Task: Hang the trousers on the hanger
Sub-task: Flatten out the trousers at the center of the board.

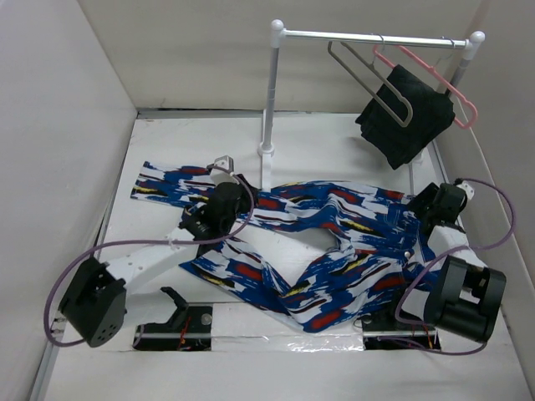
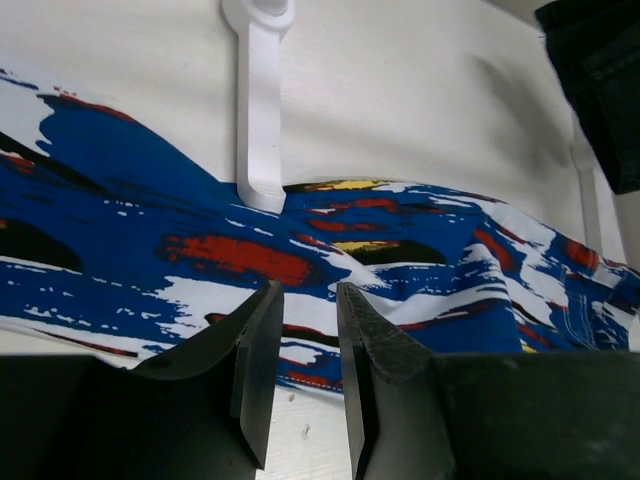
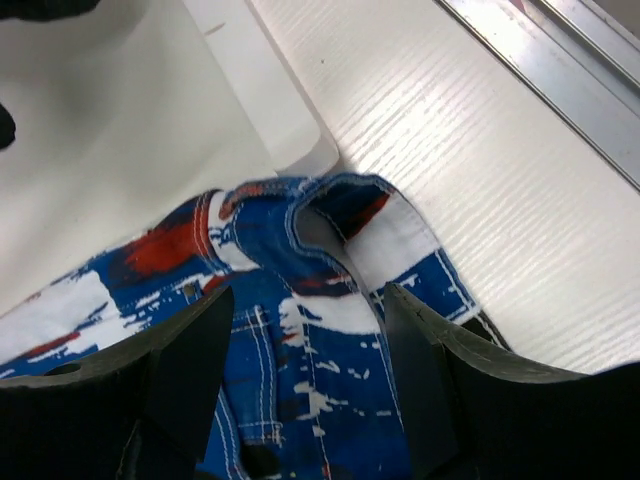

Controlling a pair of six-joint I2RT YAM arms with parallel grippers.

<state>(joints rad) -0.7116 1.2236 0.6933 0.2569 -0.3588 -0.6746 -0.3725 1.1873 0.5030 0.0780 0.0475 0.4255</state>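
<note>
No legible text, label, brand, number or sign in any of the views

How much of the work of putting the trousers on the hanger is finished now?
Nothing looks done: the blue, white and red printed fabric trousers lie spread on the white table, and the thin grey wire hanger hangs on the rail without them. In hand: the left end effector and the right end effector both stand open over the cloth, gripping nothing. Left: grasp, lift, drape over the hanger.
</note>
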